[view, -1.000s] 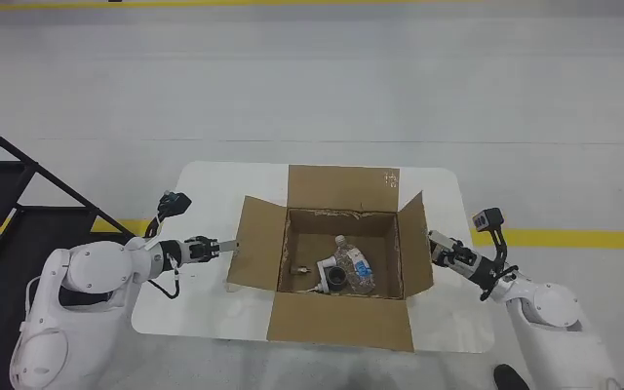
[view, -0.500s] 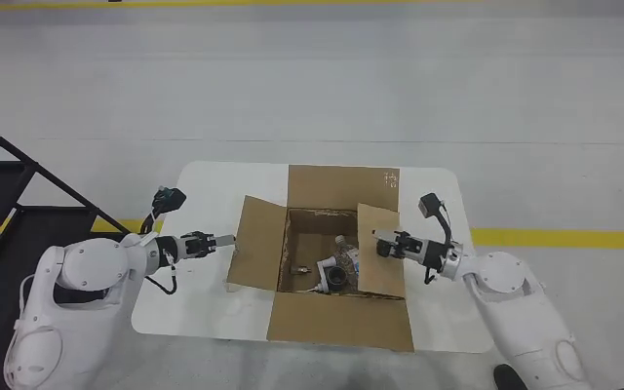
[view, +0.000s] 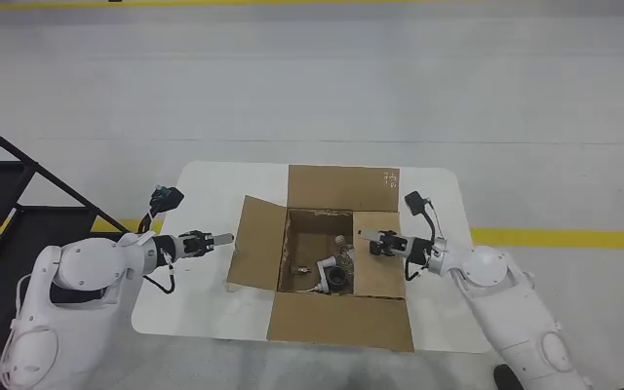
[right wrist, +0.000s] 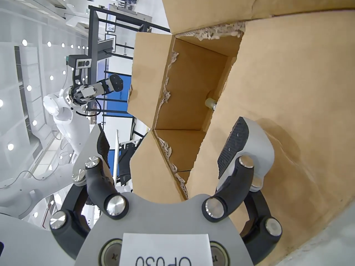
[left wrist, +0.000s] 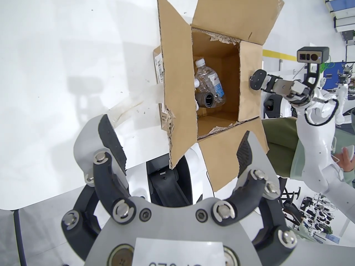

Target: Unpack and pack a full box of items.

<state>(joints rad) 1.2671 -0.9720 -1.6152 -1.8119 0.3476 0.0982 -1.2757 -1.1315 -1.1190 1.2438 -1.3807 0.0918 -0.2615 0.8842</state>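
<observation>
A cardboard box (view: pixel 336 322) stands in the middle of the white table (view: pixel 195 292), with its left flap (view: pixel 255 244), back flap and front flap spread outward. Its right flap (view: pixel 380 271) is folded in over the opening. My right gripper (view: pixel 370 237) is open above that flap (right wrist: pixel 291 70), one finger (right wrist: pixel 235 139) lying against the cardboard. Inside the box lie a clear water bottle (left wrist: pixel 208 80) and a dark cylinder (left wrist: pixel 206 99). My left gripper (view: pixel 222 238) hovers open just outside the left flap (left wrist: pixel 173 64), holding nothing.
A black metal frame (view: pixel 39 185) stands off the table's left side. Bare table surface lies to the left of the box (left wrist: pixel 69 42) and along the right edge (view: pixel 444 322). A small white item (view: pixel 317 286) sits beside the cylinder.
My right arm swung in from beyond the box's right side and pushed the right flap from standing outward to folded over the opening. The left arm barely shifted.
</observation>
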